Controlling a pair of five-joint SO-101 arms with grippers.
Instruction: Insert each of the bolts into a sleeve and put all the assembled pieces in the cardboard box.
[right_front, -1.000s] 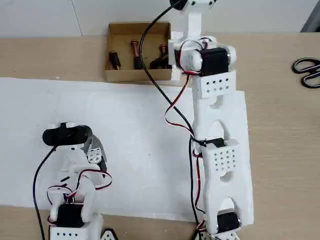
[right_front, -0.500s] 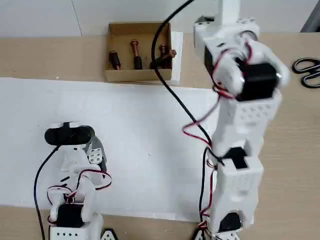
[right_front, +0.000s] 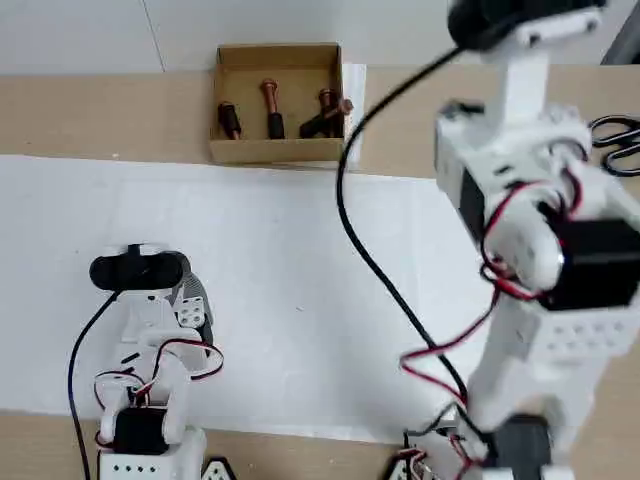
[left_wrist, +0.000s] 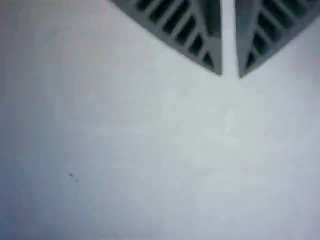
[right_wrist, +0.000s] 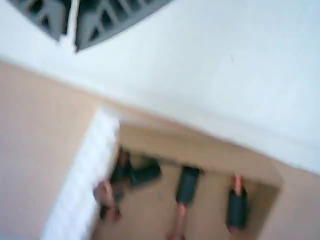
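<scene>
Right gripper (right_wrist: 71, 22), jaws nearly together and empty, hangs near the cardboard box (right_front: 270, 150) holding the sleeved bolts (right_front: 270, 105). Its black cable (right_front: 340, 180) could snag the box wall and spill them.

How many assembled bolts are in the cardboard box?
4 copper bolts in black sleeves: one left, one middle, two crossed by the brown cardboard box's right wall; more may hide.

Copper bolts (right_front: 268, 90), black sleeves (right_front: 274, 126), brown cardboard box (right_front: 275, 151)
</scene>
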